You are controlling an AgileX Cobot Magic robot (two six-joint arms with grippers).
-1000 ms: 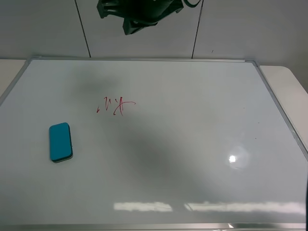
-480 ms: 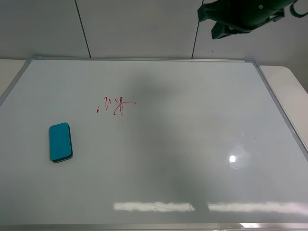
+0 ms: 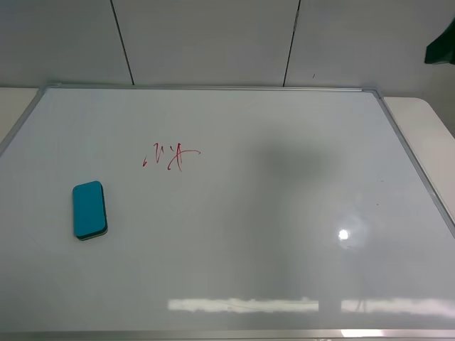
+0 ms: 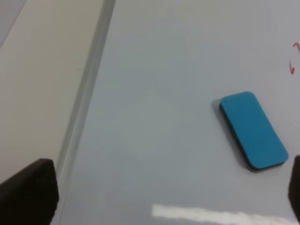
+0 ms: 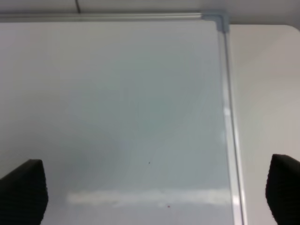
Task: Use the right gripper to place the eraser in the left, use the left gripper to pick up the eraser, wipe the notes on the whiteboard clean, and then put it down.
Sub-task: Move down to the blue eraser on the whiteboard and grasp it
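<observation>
The left gripper (image 4: 162,204) falls outside the overhead view. Its own camera catches only two dark fingertips (image 4: 29,193) at opposite edges, both cropped, set wide apart with nothing between them, hanging above the whiteboard (image 3: 284,213) near its left frame. The eraser (image 3: 89,209) lies flat on the board's left part, teal face up, its dark felt base showing only as a thin line. No jaw touches it. The notes (image 3: 171,156) sit to its right and farther back, well apart from it. The left wrist camera shows just a red stroke or two of them, cut off at its margin. Glare bands along the near edge and a bright spot toward the right wash out the surface there. Of the right gripper (image 5: 152,199), again only two cropped dark fingertips (image 5: 21,193) show, spread wide and empty, over the board's far right corner beside the pale table (image 5: 267,93). Overhead, a dark green fragment (image 3: 442,47) pokes in at the upper right edge; which part it is cannot be told.
</observation>
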